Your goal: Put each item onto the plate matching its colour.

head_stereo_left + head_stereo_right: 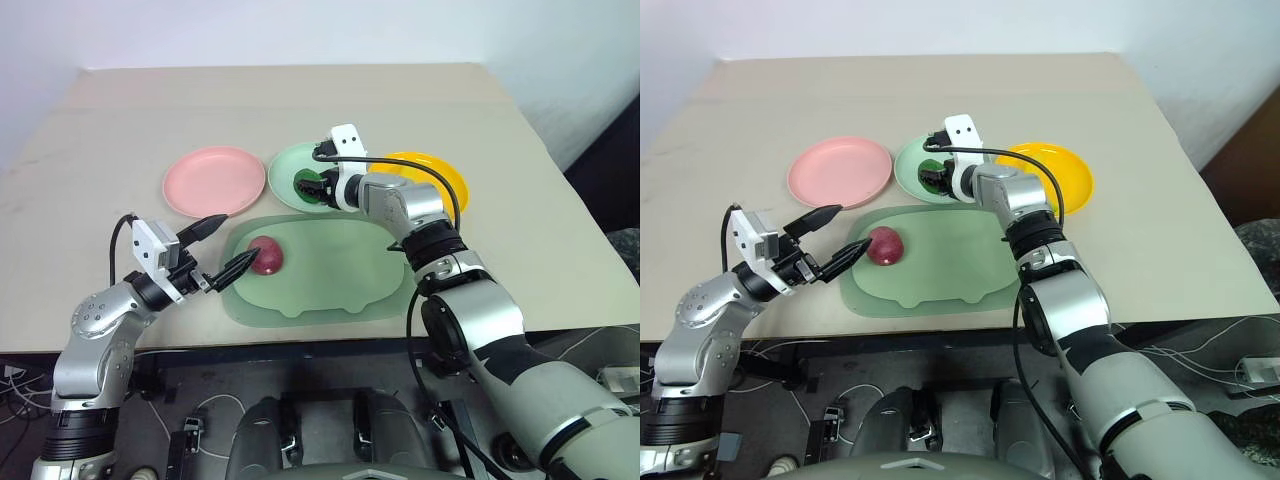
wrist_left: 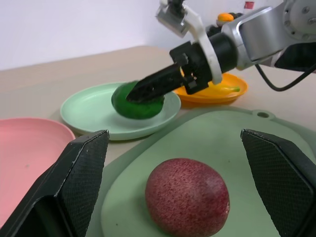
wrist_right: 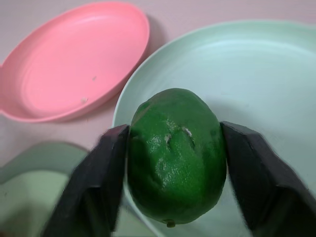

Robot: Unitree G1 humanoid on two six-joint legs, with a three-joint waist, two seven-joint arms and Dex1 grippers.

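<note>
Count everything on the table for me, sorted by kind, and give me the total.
Round plates: 3 – pink plate, mint plate, yellow plate
Toy fruits: 3 – red fruit, green fruit, banana
Trays: 1 – green tray
Total: 7

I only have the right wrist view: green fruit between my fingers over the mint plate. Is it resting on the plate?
Observer: The left wrist view shows the green fruit sitting on the mint plate, right gripper around it.
Operator: Where's the red one?
Observer: The red fruit lies on the green tray, not on the pink plate.
Operator: And my left gripper?
Observer: The left gripper is open, beside the red fruit.
</note>
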